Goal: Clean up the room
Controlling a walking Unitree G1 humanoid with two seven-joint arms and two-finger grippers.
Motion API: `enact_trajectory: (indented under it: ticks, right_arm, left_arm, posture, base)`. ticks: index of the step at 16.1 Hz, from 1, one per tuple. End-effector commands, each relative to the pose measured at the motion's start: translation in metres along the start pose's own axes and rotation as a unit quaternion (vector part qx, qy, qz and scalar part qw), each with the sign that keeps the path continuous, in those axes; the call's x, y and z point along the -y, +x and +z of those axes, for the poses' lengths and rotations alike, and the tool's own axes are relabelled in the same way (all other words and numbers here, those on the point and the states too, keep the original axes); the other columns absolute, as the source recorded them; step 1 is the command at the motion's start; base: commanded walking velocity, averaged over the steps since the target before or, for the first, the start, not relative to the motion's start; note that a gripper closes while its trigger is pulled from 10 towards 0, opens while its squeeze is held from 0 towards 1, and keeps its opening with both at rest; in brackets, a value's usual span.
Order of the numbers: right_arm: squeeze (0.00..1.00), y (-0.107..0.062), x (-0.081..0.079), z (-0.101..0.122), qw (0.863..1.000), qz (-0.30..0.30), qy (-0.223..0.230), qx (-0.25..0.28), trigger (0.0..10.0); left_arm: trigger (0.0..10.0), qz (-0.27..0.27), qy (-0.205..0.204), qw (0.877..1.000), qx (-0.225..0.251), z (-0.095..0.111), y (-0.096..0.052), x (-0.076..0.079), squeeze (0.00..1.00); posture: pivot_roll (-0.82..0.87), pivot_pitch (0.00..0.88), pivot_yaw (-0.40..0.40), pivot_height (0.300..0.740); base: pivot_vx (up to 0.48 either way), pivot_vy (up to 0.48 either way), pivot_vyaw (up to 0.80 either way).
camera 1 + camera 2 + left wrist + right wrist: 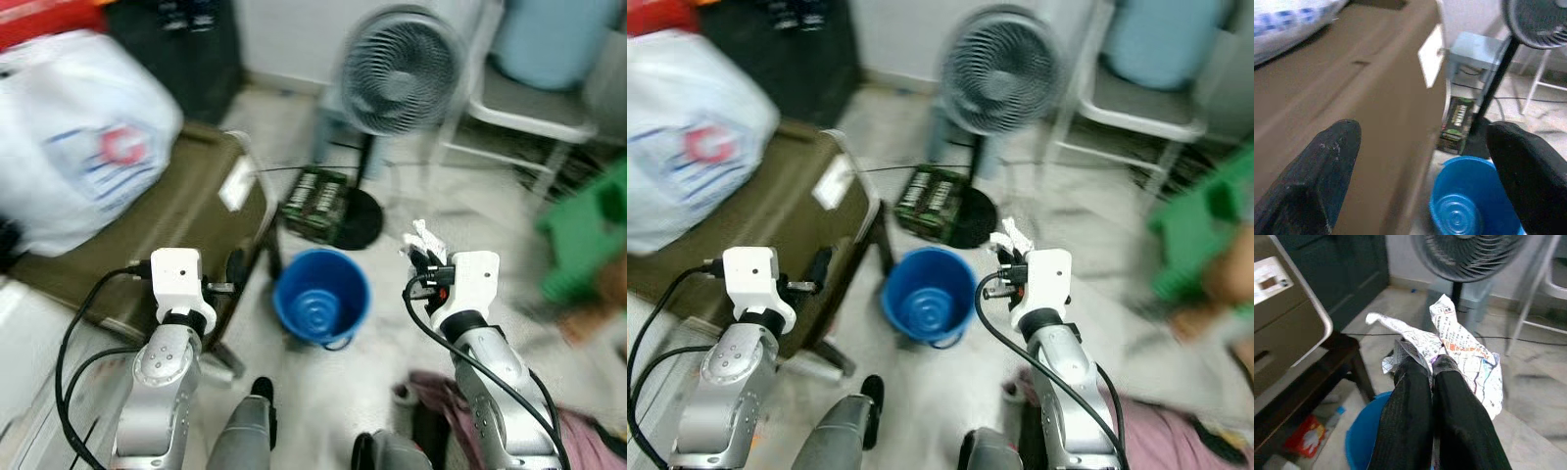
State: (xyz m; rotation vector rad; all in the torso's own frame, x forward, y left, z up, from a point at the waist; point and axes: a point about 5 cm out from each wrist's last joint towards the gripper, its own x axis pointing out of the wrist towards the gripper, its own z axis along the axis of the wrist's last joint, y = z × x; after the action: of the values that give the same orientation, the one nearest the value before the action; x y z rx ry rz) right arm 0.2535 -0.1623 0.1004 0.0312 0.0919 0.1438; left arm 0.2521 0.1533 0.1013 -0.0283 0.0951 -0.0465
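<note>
A blue bucket (321,297) stands on the floor between my two arms, with nothing visible inside it. My right gripper (1432,369) is shut on a crumpled printed paper (1459,345), held just right of and above the bucket's rim; the paper (423,238) sticks up past the wrist. My left gripper (1425,152) is open with nothing between its fingers, raised left of the bucket beside the olive-brown suitcase (186,211).
A white plastic bag (83,137) lies on the suitcase. A standing fan (400,73) and a green-black box (315,203) are behind the bucket. A white chair (524,113) stands at back right, a green object (588,240) at right, pink cloth (578,436) near my feet.
</note>
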Motion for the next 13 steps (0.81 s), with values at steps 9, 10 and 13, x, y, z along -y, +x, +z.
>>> enact_trajectory:
  ticks: [9, 10, 13]
  right_arm:
    - [0.00, -0.0006, 0.0021, -0.0025, 1.000, -0.006, -0.002, -0.002, 10.0]
    - [0.00, -0.0007, 0.0017, -0.0026, 1.000, -0.006, -0.001, -0.002, 10.0]
    - [0.00, -0.0005, 0.0010, -0.0032, 1.000, -0.005, 0.001, -0.003, 10.0]
  left_arm:
    - [10.0, -0.024, -0.013, 1.000, 0.004, 0.0001, -0.0026, 0.0050, 0.00]
    - [10.0, -0.024, -0.013, 1.000, 0.004, 0.0002, -0.0028, 0.0047, 0.00]
    - [10.0, -0.024, -0.013, 1.000, 0.004, 0.0002, -0.0030, 0.0045, 0.00]
  posture:
    - [-0.03, 0.208, -0.040, 0.740]
    - [-0.03, 0.209, -0.040, 0.740]
    - [-0.03, 0.210, -0.038, 0.740]
  base:
    - [0.000, 0.000, 0.00]
    - [0.000, 0.000, 0.43]
    - [0.000, 0.000, 0.28]
